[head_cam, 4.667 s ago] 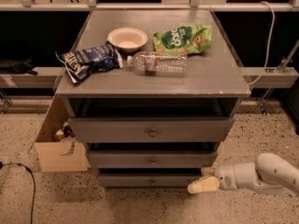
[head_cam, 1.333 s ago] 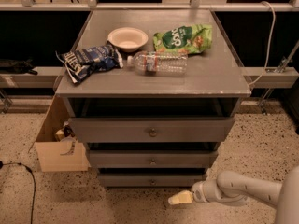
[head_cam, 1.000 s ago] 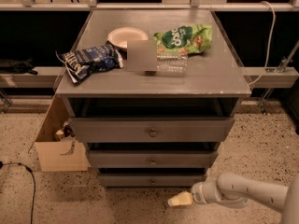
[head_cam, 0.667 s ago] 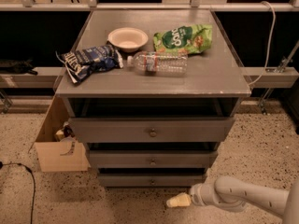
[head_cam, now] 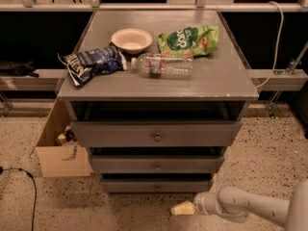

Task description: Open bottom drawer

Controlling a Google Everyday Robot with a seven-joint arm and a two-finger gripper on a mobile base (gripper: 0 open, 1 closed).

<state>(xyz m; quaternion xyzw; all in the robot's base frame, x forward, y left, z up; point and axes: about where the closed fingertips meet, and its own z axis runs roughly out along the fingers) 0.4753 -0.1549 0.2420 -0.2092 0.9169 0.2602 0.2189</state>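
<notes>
The bottom drawer (head_cam: pixel 156 185) is the lowest, narrowest gray front of the cabinet, with a tiny round knob (head_cam: pixel 157 187), and it looks closed. Above it are the middle drawer (head_cam: pixel 156 164) and the tallest top drawer (head_cam: pixel 156 134). My gripper (head_cam: pixel 179 209) is low near the floor, just below and a little right of the bottom drawer's knob, pointing left. It is not touching the drawer. My white arm (head_cam: pixel 250 207) comes in from the lower right.
On the cabinet top (head_cam: pixel 226 78) lie a white bowl (head_cam: pixel 131 39), a green chip bag (head_cam: pixel 188 39), a blue chip bag (head_cam: pixel 91 63) and a clear water bottle (head_cam: pixel 161 64). A cardboard box (head_cam: pixel 60 148) stands on the floor at the left. A black cable (head_cam: pixel 29 186) lies at lower left.
My gripper has moved down and left from beside the bottom drawer's right end to near the floor in front of it. The drawers have not moved.
</notes>
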